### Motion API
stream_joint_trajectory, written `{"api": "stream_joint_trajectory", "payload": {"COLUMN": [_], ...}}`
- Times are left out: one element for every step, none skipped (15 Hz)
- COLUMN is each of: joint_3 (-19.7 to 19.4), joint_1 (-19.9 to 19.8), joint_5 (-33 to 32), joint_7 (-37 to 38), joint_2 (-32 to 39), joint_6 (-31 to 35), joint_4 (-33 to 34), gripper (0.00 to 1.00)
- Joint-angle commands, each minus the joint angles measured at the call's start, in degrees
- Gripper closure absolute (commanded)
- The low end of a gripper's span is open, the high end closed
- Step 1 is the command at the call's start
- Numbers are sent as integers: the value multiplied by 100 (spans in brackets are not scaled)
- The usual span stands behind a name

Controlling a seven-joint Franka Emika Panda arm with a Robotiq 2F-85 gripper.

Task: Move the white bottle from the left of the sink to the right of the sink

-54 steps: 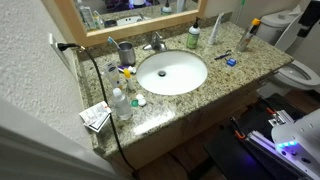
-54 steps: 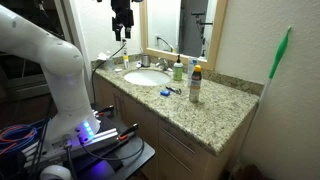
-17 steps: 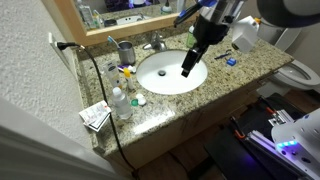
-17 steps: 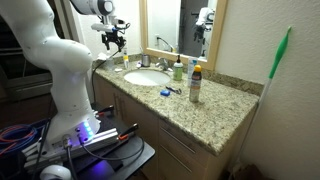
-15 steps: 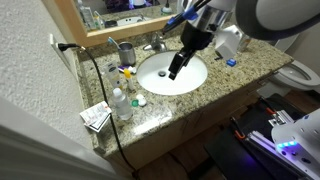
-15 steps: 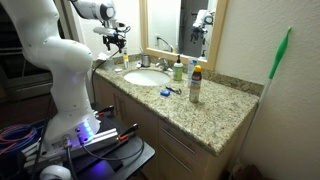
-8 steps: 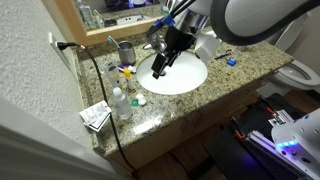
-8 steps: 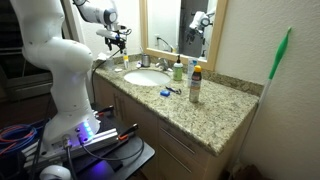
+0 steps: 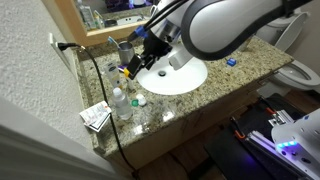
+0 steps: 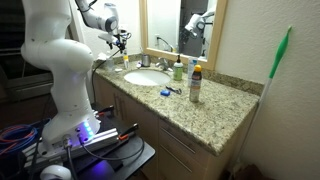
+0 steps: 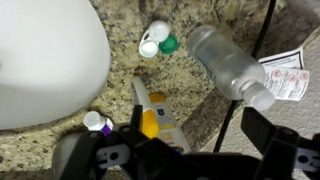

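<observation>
The gripper (image 9: 133,67) hangs over the clutter beside the sink (image 9: 182,76), at its left edge. The jaws are apart and hold nothing. The bottle (image 9: 120,102) stands untouched toward the lower left of an exterior view. It sits upper right in the wrist view. Nothing is done yet: grasp, carry and placement all remain.
</observation>
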Motion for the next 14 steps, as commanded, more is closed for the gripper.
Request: {"api": "stream_joint_trajectory", "payload": {"joint_3": [12, -27, -55, -71, -76, -371, -433, -568, -743, -857, -789, -582, -505, -677], "joint_1": [-3, 19, 27, 28, 29, 167, 190, 266, 372, 453, 420, 304, 280, 338], "joint_5": [-184, -348, -424, -442, -442, -824, -910, -1128, -1372, -1533, -1438, -1127, -1007, -1168], "joint_7": [188, 371, 448, 460, 460, 847, 963, 1222, 1513, 1700, 1641, 1449, 1361, 1466], "joint_2": [220, 409, 543, 618, 640, 731, 919, 1042, 1144, 1290, 1468, 1651, 1742, 1408], "joint_6": [94, 143, 164, 170, 170, 58, 104, 72, 21, -114, -168, -252, -174, -10], "joint_4": [184, 335, 443, 511, 536, 582, 744, 872, 980, 1182, 1379, 1593, 1707, 1244], "gripper": [0, 0, 0, 0, 0, 0, 0, 0, 0, 0, 0, 0, 0, 0]}}
